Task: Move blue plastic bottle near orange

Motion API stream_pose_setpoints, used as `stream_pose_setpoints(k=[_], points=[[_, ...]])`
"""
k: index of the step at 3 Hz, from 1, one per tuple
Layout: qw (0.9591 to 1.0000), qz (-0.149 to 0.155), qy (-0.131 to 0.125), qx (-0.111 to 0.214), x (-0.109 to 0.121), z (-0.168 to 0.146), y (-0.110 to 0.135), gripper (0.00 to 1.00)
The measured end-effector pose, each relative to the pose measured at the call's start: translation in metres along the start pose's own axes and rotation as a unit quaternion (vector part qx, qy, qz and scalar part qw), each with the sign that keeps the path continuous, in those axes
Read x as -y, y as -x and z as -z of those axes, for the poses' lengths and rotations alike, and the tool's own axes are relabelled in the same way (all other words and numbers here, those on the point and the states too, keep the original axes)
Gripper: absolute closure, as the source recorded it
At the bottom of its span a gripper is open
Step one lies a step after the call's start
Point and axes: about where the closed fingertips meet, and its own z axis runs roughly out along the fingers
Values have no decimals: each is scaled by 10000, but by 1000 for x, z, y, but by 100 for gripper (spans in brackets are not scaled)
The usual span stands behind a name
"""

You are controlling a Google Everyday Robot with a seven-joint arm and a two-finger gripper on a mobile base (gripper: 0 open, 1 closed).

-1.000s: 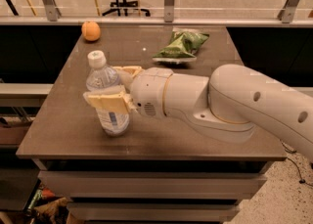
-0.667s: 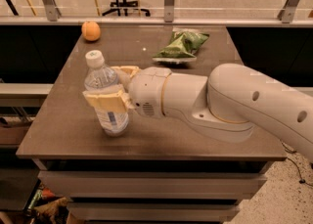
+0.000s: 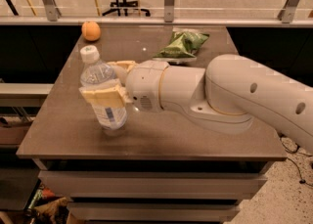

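In the camera view, you have the jaws over the left half of the desk (image 3: 68, 137), about midway between its near and far edges; they are closed around the blue plastic bottle (image 3: 98, 74), one tan pad lying across the front of its body and the other showing just behind it; the white arm (image 3: 244, 96) reaches in from the right side of the desk, its rounded wrist right beside the bottle.

The bottle is held at its middle; its white cap leans a little toward the left edge and its base sits lower and further right, so it stands tilted, not upright; its pale label shows below the front pad; whether the base touches the desk surface or hangs just above it, you cannot tell from here.

The orange (image 3: 91, 31) lies at the far left corner of the desk, close to the far edge; it is apart from the bottle, with bare desk between them; the cap is the part of the bottle nearest to it.

A green snack bag (image 3: 183, 45) lies flat near the far edge, right of the middle and apart from the orange and the bottle; the arm passes in front of it without touching it.

Beyond the far edge runs a glass railing (image 3: 168, 3) with metal posts.
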Motion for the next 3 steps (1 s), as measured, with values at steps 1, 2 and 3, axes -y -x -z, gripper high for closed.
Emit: stream_pose_setpoints(k=[1, 2, 3], points=[[9999, 141, -11, -96, 19, -2, 17, 100], [9994, 285, -15, -170, 50, -4, 37, 100], [9991, 364, -193, -127, 87, -2, 58, 100]])
